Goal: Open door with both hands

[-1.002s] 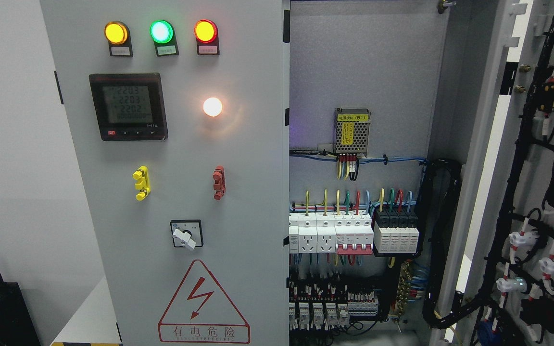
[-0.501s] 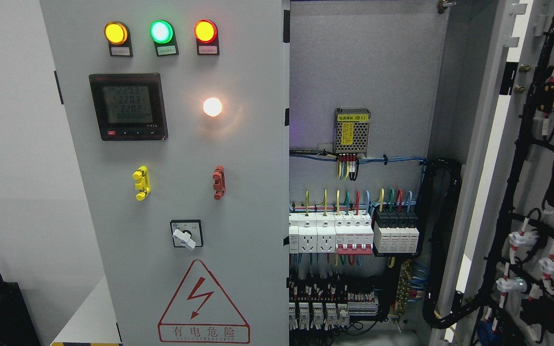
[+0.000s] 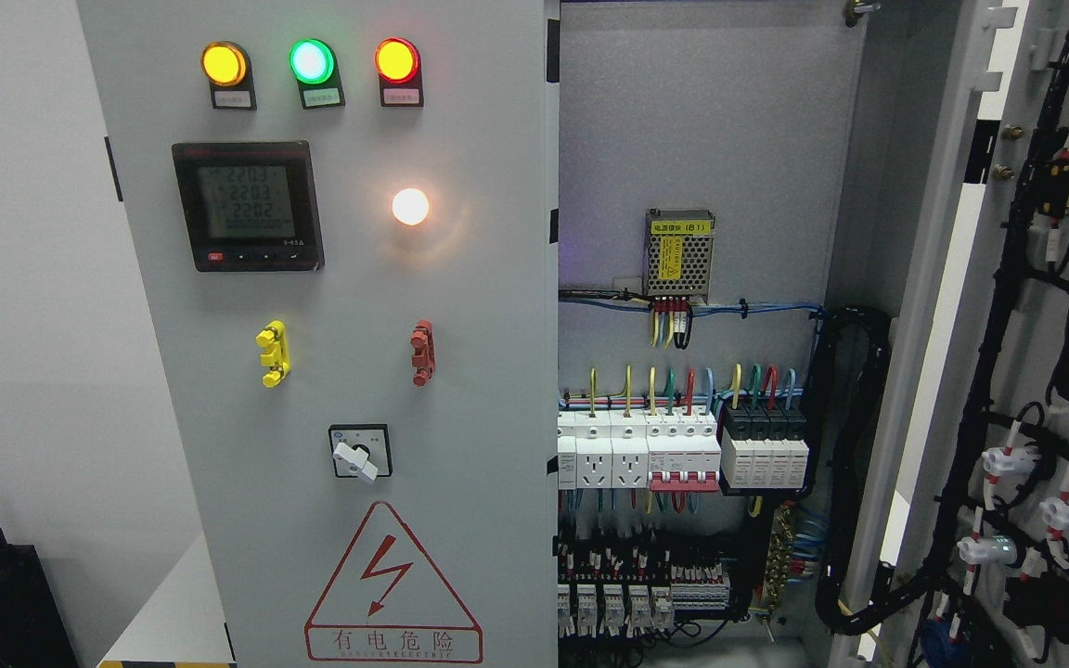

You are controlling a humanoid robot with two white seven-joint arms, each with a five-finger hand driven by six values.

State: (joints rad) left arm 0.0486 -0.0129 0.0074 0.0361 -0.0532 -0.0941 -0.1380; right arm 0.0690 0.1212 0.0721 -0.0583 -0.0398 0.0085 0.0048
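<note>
We see neither hand, so we cannot tell their grip. At nine o'clock, the closed left door [image 3: 330, 353] stands upright, facing us, long axis vertical, carrying three lamps [image 3: 309, 61], a meter [image 3: 248, 205] and a warning sign [image 3: 392, 584]. At three o'clock, the right door [image 3: 1036, 371] is swung open, wiring side toward us, exposing breakers [image 3: 683, 455].

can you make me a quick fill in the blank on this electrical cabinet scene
1. The right door stands ____, showing the wiring inside.
2. Of the three top lamps, the middle lamp glows ____.
3. The warning triangle sits ____ the rotary switch.
4. The handle left of the red handle is ____.

Missing words: open; green; below; yellow
</note>
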